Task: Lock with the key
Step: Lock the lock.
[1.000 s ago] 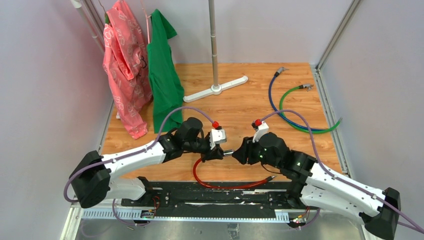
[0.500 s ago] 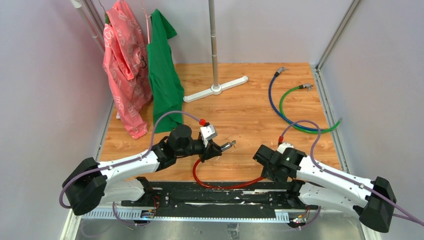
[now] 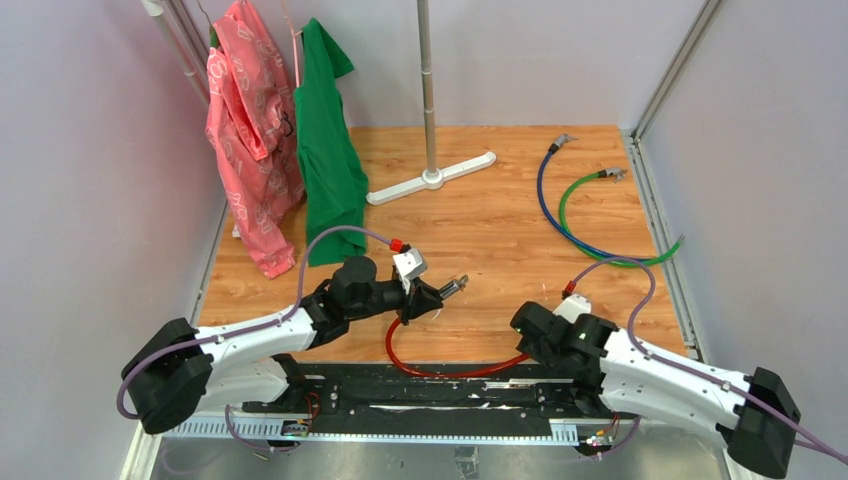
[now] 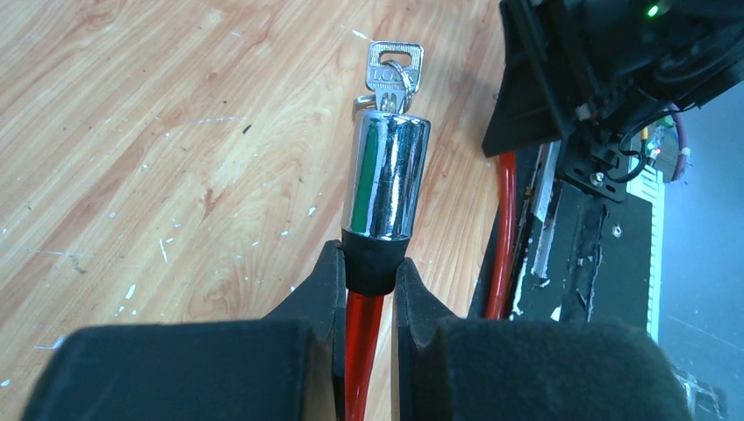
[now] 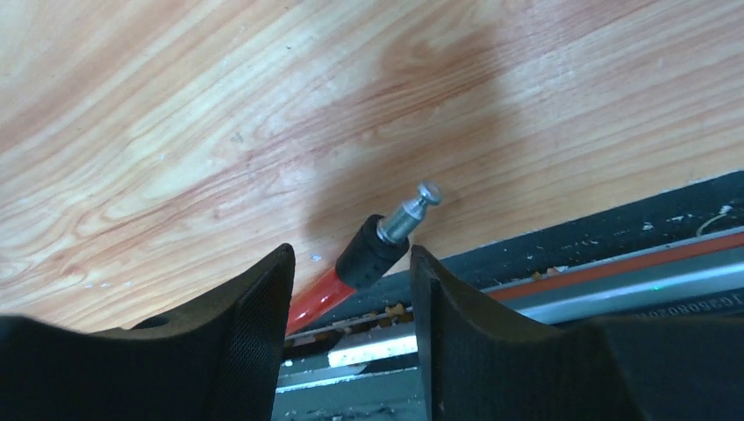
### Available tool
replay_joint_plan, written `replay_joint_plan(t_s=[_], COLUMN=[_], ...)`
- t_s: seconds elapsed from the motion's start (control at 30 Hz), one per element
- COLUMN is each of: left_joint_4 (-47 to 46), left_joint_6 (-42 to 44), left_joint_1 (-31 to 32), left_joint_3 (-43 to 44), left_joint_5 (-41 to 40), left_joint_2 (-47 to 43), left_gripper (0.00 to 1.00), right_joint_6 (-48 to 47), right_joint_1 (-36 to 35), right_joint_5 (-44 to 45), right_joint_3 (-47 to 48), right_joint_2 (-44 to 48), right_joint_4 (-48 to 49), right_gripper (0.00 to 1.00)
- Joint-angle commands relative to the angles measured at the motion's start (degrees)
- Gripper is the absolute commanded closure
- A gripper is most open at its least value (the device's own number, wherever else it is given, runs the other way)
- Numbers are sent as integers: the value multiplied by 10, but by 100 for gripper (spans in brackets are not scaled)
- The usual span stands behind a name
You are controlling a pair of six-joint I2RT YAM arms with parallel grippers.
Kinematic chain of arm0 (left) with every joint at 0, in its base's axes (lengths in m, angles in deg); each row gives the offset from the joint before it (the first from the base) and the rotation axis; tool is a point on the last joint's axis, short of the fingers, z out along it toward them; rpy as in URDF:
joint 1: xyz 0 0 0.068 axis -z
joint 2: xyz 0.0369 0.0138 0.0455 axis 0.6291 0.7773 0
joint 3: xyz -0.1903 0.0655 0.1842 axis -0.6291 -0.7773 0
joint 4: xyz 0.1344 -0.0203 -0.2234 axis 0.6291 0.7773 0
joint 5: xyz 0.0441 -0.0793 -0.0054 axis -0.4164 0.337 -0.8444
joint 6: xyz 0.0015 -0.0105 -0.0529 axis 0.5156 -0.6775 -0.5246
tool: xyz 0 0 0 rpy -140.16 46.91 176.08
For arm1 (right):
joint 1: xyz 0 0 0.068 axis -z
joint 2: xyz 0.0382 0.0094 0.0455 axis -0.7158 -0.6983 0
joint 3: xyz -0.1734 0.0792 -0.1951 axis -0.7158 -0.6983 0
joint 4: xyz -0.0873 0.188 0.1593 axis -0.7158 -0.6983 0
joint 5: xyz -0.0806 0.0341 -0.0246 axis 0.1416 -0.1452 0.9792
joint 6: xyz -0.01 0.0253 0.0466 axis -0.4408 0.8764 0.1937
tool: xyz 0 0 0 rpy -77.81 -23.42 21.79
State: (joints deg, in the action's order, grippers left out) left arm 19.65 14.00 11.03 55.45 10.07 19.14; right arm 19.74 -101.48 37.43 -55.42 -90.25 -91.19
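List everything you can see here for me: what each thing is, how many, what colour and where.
key: 1, silvery, stuck in the lock barrel's end
lock barrel: 1, chrome, on one end of the red cable, just past the left fingers
red cable: 1, red, looped along the table's near edge
pin: 1, silvery, the red cable's other end, ahead of the right fingers
blue cable: 1, blue, far right
green cable: 1, green, beside the blue cable
pink garment: 1, pink, hanging far left
green garment: 1, green, hanging beside the pink one
stand: 1, grey pole, white base, far middle
table: 1, wood
left fingers: 2, black, shut on the red cable's collar
right fingers: 2, black, open, empty
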Motion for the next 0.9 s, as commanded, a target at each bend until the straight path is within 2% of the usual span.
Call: replay_joint_plan(t_s=[0.0, 0.1, 0.17, 0.33, 0.4, 0.53, 0.6, 0.73, 0.87], left_joint_4=[-24, -35, -46, -66, -69, -79, -80, -83, -122], left_joint_6=[-21, -30, -41, -57, -61, -88, -97, -121, -124], left_joint_1=[8, 7, 8, 9, 9, 8, 7, -14, -51], left_joint_3=[-7, -9, -10, -14, -15, -17, -12, -2, -8], left_joint_5=[-3, -7, -11, -18, -25, -31, -24, 25, 115], left_joint_2=[2, 2, 3, 10, 11, 7, 2, 5, 16], left_gripper=[100, 100, 100, 100, 100, 100, 100, 100, 100], right_joint_6=[30, 14, -5, -96, -155, -294, -384, -546, -660], right_joint_1=[1, 13, 19, 53, 61, 74, 74, 74, 74], right_joint_5=[8, 15, 18, 1, 2, 9, -17, -124, -255], right_joint_3=[-30, -23, -17, -19, -20, -19, -23, -39, -42], right_joint_2=[-43, -69, -85, -113, -105, -71, -48, 9, 60], right_joint_4=[80, 80, 87, 135, 163, 238, 293, 389, 408], right_gripper=[46, 50, 58, 92, 99, 100, 100, 100, 100])
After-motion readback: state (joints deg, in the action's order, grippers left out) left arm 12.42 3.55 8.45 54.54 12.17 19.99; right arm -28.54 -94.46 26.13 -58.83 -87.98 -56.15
